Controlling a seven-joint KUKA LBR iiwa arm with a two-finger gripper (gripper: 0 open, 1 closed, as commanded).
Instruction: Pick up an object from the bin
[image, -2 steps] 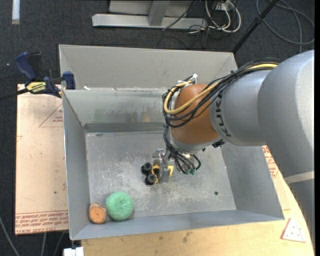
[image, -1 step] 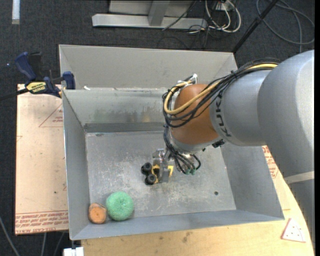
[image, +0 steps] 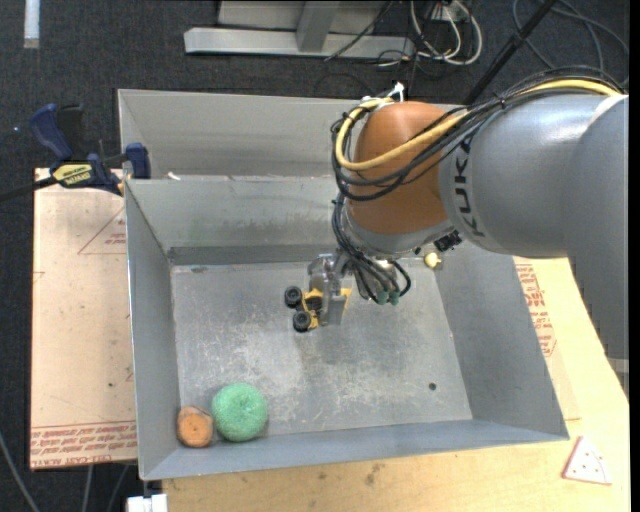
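Note:
My gripper (image: 327, 300) hangs low over the middle of the bin, toward its back. A small yellow toy vehicle with black wheels (image: 303, 309) lies right at its fingertips on the left side, touching or nearly touching them. Whether the toy sits between the fingers I cannot make out. Its black wheels stick out to the left of the gripper.
A green ball (image: 240, 412) and a small orange-brown ball (image: 195, 426) lie side by side in the bin's front left corner. The arm with its orange cover and cables reaches in from the right, above the bin's back right part.

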